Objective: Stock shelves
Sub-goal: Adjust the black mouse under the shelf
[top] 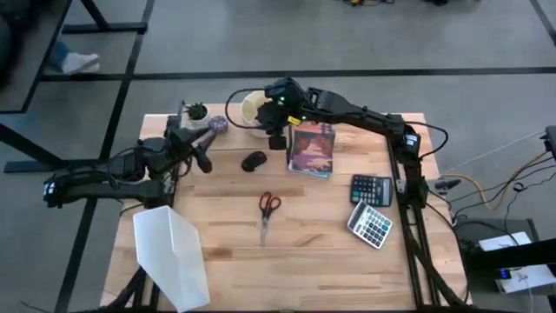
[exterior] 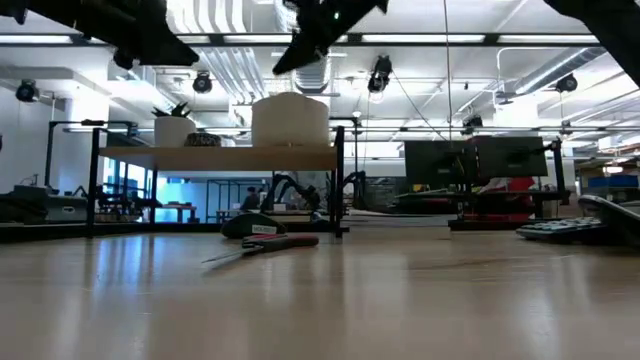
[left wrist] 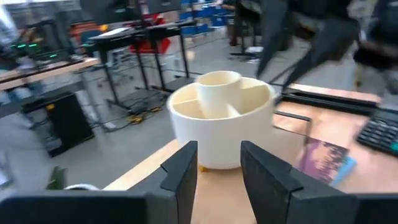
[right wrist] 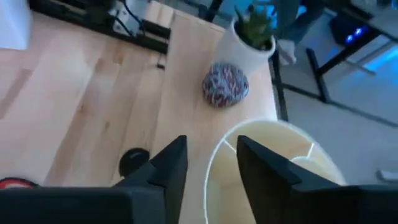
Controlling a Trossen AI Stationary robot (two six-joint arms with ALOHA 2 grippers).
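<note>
The shelf [exterior: 220, 157] is a light-wood board on black legs at the table's far left. On it stand a cream round organizer [top: 252, 109], a patterned ball [top: 217, 124] and a small potted plant [top: 195, 111]. My right gripper [right wrist: 211, 168] is open and hangs above the organizer's rim [right wrist: 267, 134], clear of it in the low view [exterior: 320, 35]. My left gripper [left wrist: 217, 180] is open too. It stands level with the organizer [left wrist: 221, 118], on its left side, and is apart from it.
A black mouse [top: 254, 160] lies in front of the shelf and a book [top: 311, 149] to its right. Red-handled scissors [top: 268, 209] lie mid-table, two calculators [top: 372, 204] near the right edge, and a white file holder [top: 174, 256] at the near left.
</note>
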